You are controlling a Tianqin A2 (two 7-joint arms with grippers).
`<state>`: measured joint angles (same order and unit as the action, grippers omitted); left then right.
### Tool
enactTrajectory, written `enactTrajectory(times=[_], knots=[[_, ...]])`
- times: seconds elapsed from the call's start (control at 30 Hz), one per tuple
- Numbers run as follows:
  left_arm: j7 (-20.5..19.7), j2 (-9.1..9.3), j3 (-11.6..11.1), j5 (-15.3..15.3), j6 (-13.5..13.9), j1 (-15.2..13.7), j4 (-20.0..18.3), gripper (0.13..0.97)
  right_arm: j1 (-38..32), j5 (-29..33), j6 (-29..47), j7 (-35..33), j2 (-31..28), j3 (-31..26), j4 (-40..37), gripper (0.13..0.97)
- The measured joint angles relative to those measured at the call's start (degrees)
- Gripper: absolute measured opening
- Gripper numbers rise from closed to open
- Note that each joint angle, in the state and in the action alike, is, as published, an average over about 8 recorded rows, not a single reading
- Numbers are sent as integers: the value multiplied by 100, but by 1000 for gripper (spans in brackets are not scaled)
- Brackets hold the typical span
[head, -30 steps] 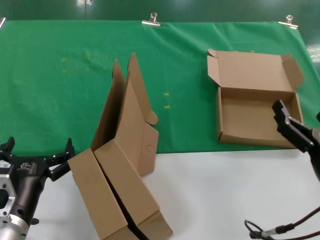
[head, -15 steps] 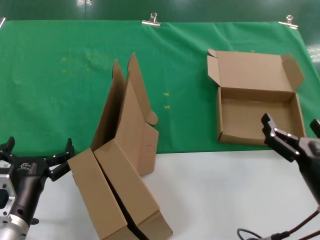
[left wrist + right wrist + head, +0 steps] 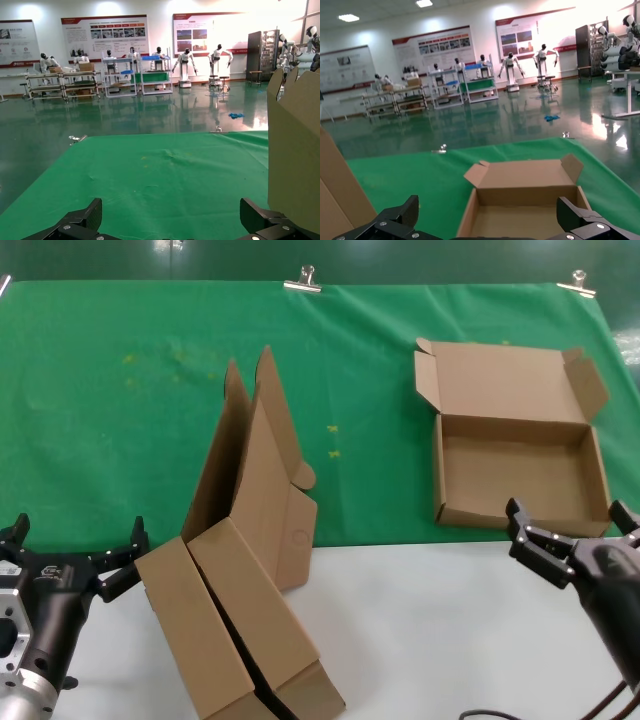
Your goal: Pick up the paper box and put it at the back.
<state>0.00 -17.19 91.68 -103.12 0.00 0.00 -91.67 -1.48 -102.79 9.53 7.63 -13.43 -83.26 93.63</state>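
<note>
Right gripper [image 3: 572, 528] spread wide, hovering empty; the box [image 3: 516, 440] lies lid-open on the green cloth [image 3: 120, 410] just beyond its fingertips. Left gripper [image 3: 72, 540] spread too, parked beside the nested boxes [image 3: 245, 590].

The right gripper [image 3: 570, 530] is hanging low at the right with its fingers spread wide, while the left gripper [image 3: 75, 555] is waiting low at the left, fingers also spread.

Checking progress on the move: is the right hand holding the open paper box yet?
No. The right hand hangs open just in front of the paper box, which lies untouched on the green cloth.
</note>
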Motion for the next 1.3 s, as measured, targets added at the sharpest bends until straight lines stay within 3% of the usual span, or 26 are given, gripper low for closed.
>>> enactTrajectory(times=[0.57,1.3], knots=[[0,0,0,-1,0,0,0,966,121,-28,-777,-622,-307,-686,-160,966],[0,0,0,-1,0,0,0,966,129,-30,-829,-664,-327,-731,-170,966]])
